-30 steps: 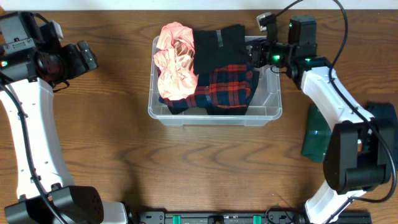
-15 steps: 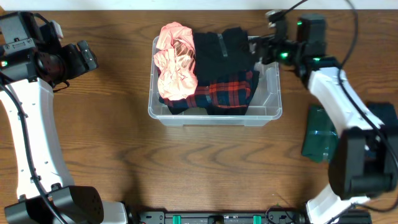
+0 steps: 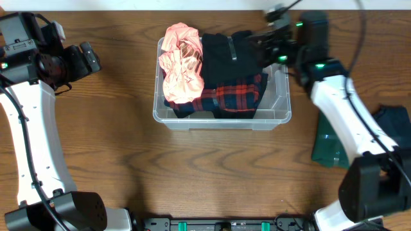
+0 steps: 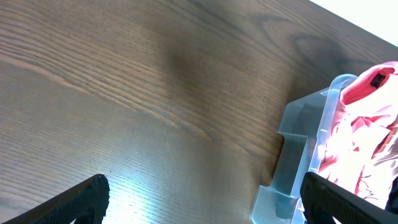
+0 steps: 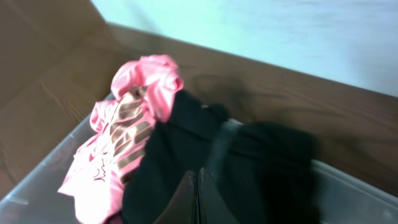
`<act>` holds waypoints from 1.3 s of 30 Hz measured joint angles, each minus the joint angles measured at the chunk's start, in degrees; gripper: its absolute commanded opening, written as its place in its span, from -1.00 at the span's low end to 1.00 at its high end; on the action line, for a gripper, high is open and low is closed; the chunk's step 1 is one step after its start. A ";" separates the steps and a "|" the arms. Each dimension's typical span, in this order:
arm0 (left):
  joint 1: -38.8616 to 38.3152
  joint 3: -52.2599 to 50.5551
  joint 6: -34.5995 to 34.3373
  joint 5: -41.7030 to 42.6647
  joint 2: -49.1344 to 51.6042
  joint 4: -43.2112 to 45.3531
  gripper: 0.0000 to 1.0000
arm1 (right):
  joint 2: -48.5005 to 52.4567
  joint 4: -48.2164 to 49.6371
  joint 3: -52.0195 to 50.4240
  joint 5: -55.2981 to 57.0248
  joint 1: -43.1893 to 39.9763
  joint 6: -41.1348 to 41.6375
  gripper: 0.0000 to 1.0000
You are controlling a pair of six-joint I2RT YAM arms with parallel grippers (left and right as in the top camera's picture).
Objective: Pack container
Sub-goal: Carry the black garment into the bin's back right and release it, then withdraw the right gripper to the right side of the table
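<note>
The clear plastic container [image 3: 276, 108] stands at the table's middle back. It holds a pink garment [image 3: 181, 63] on the left, a black garment [image 3: 225, 51] at the back and a red and navy plaid garment [image 3: 232, 93] in front. My right gripper [image 3: 264, 46] is shut and empty above the container's back right corner; in the right wrist view its fingers [image 5: 197, 199] press together over the black garment [image 5: 186, 143]. My left gripper [image 3: 90, 59] is open and empty, far left of the container [image 4: 292, 162].
A dark green object [image 3: 329, 142] lies on the table right of the container, beside dark cloth [image 3: 393, 120] partly behind the right arm. Bare wood lies in front of the container and to its left.
My right gripper has risen and drawn back a little from the black garment at the container's back right. The left arm has not moved.
</note>
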 measured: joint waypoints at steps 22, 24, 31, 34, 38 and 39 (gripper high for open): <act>0.00 0.00 0.00 -0.02 0.00 0.00 0.96 | 13.97 0.52 1.53 7.89 5.62 -0.98 -0.98; 0.00 0.00 0.00 0.00 0.00 0.00 0.96 | 13.27 -0.74 1.92 7.93 5.62 -1.01 -0.95; 0.00 0.00 0.00 0.00 0.00 -0.02 0.96 | 4.66 -10.93 6.12 7.82 2.89 -0.46 -0.06; 0.00 0.00 0.00 -0.02 0.00 0.00 0.96 | -2.08 -16.81 8.46 7.78 -0.63 -0.66 0.95; 0.00 0.00 0.00 -0.02 0.00 0.00 0.96 | -10.91 -27.56 10.25 7.56 -7.65 -0.42 0.99; 0.00 0.00 0.00 -0.02 0.00 0.00 0.96 | -12.66 -30.88 10.36 7.61 -9.79 -0.15 0.98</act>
